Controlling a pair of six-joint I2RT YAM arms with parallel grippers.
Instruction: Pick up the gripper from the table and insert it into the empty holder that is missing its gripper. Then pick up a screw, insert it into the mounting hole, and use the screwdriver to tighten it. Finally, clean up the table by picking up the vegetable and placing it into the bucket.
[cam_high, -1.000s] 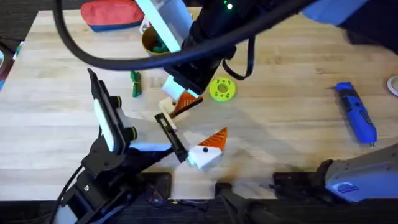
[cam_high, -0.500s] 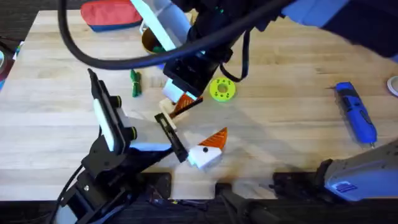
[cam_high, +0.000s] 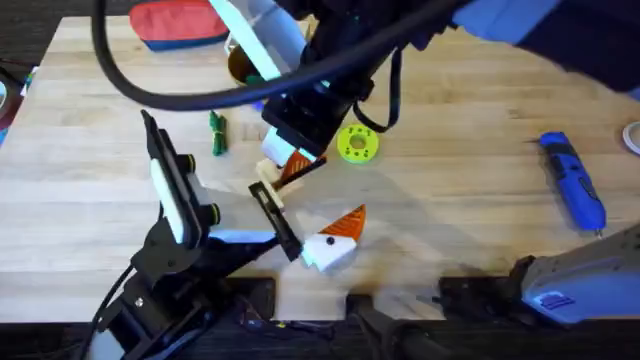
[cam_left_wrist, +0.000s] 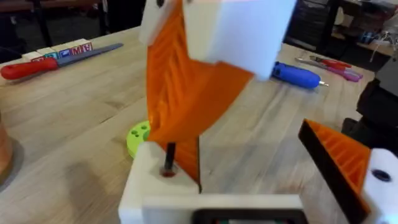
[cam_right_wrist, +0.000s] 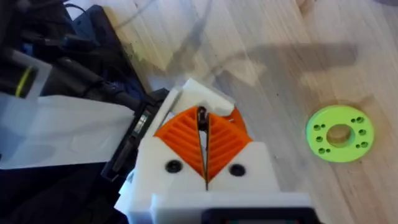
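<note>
The right gripper (cam_right_wrist: 203, 127), reaching across the middle of the wooden table (cam_high: 470, 120), has its two orange ribbed pads pressed together with only a thin slit between them. They pinch a small dark screw (cam_right_wrist: 202, 117) at their tips. Directly under those tips is the white holder (cam_left_wrist: 155, 186), and the lower end of the screw meets a hole in its top face. A bit of orange (cam_right_wrist: 236, 116) shows against the holder just past the tips; I cannot tell whether this is the orange wedge seated in place. The left gripper (cam_left_wrist: 249, 180) is spread wide and grasps nothing, with the right gripper's tips coming down at one side of its gap. A yellow-green disc with holes (cam_right_wrist: 339, 132) lies near the closed pads, off to one side. The slim green vegetable (cam_high: 216, 135) lies apart on the opposite side of them. The blue screwdriver (cam_high: 575, 180) lies well away from both grippers, near the table's far right side.
</note>
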